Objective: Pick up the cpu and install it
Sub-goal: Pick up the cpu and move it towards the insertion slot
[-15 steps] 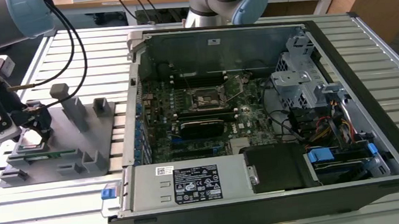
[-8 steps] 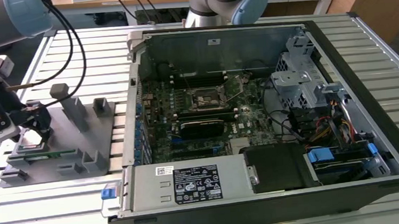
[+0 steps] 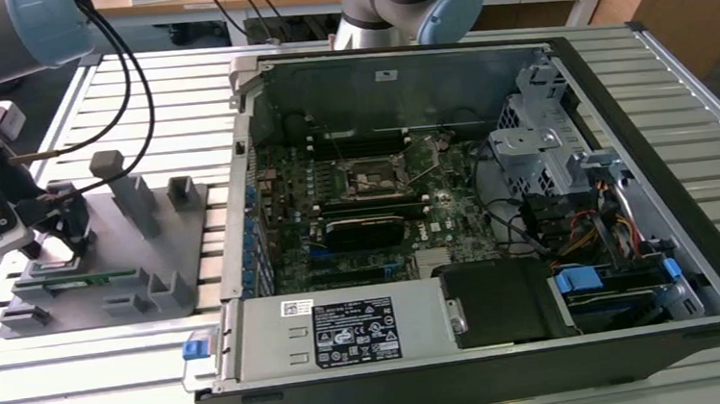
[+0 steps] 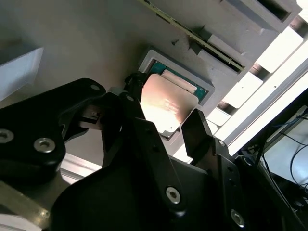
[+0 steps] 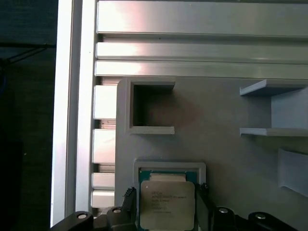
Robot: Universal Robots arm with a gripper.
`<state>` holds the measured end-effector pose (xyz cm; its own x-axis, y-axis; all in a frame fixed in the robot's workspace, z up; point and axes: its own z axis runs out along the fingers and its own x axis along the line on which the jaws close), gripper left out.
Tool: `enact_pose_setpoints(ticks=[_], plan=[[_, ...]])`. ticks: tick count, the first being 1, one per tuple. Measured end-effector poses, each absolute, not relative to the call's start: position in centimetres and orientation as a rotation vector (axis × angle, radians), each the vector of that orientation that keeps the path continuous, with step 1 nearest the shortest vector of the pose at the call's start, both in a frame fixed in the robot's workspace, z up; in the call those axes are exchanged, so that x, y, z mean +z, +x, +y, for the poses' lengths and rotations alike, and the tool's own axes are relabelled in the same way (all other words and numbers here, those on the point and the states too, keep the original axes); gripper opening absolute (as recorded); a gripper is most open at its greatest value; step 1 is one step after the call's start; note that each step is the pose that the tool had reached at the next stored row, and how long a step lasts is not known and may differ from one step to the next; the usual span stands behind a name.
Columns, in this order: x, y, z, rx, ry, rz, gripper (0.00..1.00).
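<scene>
The cpu (image 5: 166, 206) is a small square chip with a shiny metal top, and it also shows in the second wrist view (image 4: 166, 108). It sits at its square nest (image 5: 168, 166) in the grey fixture (image 3: 146, 262), slightly offset from the nest's rim. My gripper (image 5: 166, 202) stands over the fixture at the exterior view's left (image 3: 65, 237). Its black fingers (image 4: 197, 130) press against two opposite edges of the cpu, shut on it. The black motherboard socket (image 3: 371, 174) lies inside the open computer case (image 3: 475, 347), far from the gripper.
The grey fixture carries upright posts (image 3: 111, 173) and a green memory stick (image 3: 89, 277) near the gripper. The fixture and the case rest on a slatted aluminium table (image 3: 92, 387). Cables (image 3: 131, 75) hang above the fixture. The case holds drive cages (image 3: 536, 145) and a power supply (image 3: 344, 329).
</scene>
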<state>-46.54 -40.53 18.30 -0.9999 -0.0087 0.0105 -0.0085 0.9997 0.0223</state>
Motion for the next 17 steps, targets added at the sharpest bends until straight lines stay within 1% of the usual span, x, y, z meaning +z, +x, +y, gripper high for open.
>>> enact_pose_setpoints(ticks=[2,7,9,12,17], plan=[[18.29,-46.53,-40.54,-0.023,0.013,-3.132,0.59],[18.29,-46.53,-40.53,-0.022,0.013,-3.132,0.59],[18.29,-46.54,-40.52,-0.028,0.013,-3.132,0.59],[18.29,-46.53,-40.53,-0.058,0.014,-3.132,0.59],[18.29,-46.54,-40.53,-0.061,0.013,-3.132,0.59]])
